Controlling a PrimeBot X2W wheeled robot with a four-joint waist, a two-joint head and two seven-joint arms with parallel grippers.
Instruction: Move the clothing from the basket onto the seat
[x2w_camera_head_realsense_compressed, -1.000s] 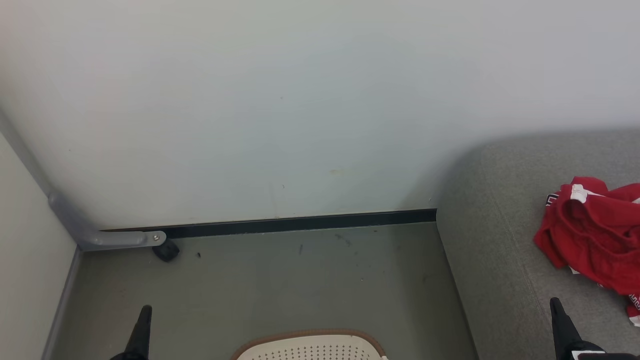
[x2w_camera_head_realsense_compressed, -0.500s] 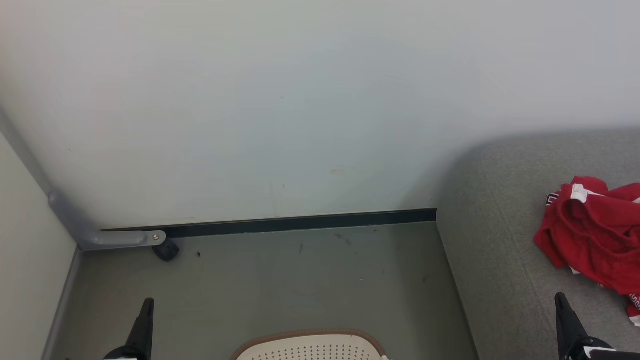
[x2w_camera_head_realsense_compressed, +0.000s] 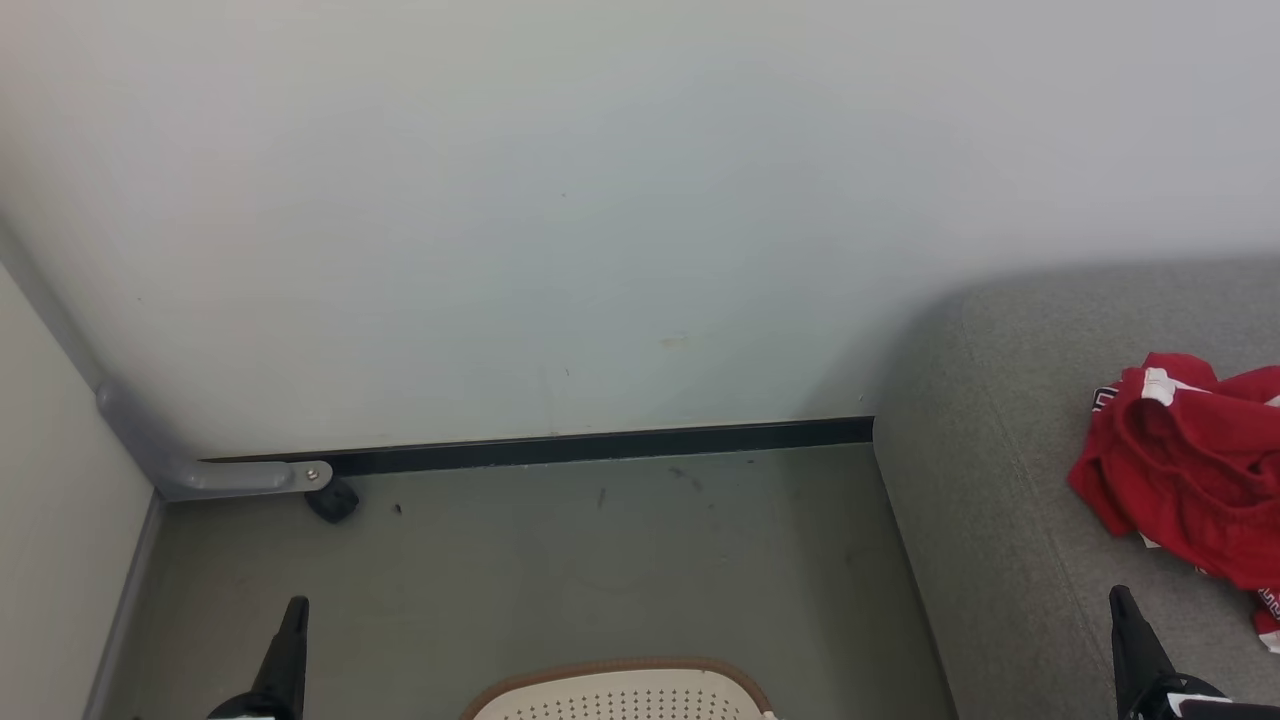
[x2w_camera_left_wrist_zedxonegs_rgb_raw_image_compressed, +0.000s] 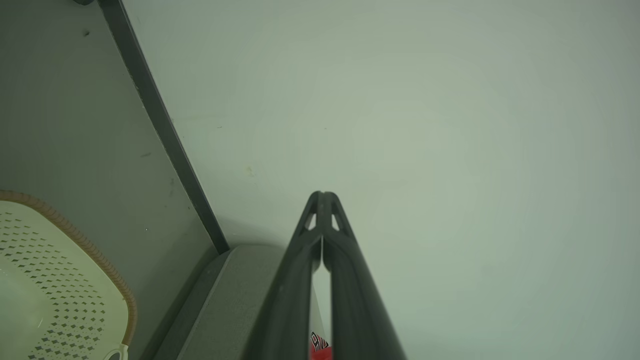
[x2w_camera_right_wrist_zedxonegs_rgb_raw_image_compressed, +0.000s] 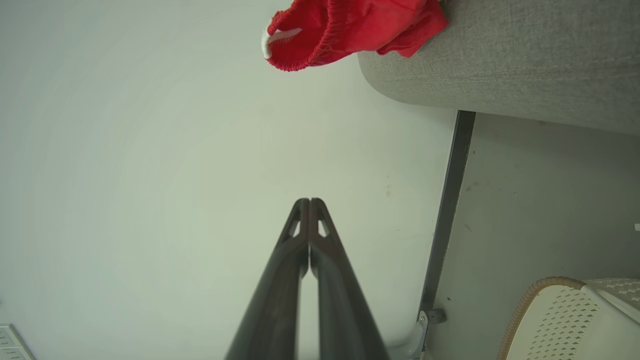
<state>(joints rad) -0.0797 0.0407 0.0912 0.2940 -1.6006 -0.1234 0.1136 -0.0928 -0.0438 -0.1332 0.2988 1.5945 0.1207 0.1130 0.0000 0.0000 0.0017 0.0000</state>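
Looking down, I see the red clothing (x2w_camera_head_realsense_compressed: 1190, 480) lying on the grey seat (x2w_camera_head_realsense_compressed: 1000, 450), off to my right. The basket (x2w_camera_head_realsense_compressed: 620, 695) sits on the floor (x2w_camera_head_realsense_compressed: 600, 560). My left fingers (x2w_camera_left_wrist_zedxonegs_rgb_raw_image_compressed: 322, 199) and right fingers (x2w_camera_right_wrist_zedxonegs_rgb_raw_image_compressed: 306, 204) are clenched tight, holding nothing.

Decent gap up front
Open floor (x2w_camera_head_realsense_compressed: 600, 560) between basket (x2w_camera_head_realsense_compressed: 620, 697) and wall (x2w_camera_head_realsense_compressed: 600, 250); seat (x2w_camera_head_realsense_compressed: 980, 450) blocks the right, pipe (x2w_camera_head_realsense_compressed: 225, 479) the left.

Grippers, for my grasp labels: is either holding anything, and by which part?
Nothing is held: left gripper and right gripper are shut, empty; the soft red garment lies on the grey woven sofa seat.
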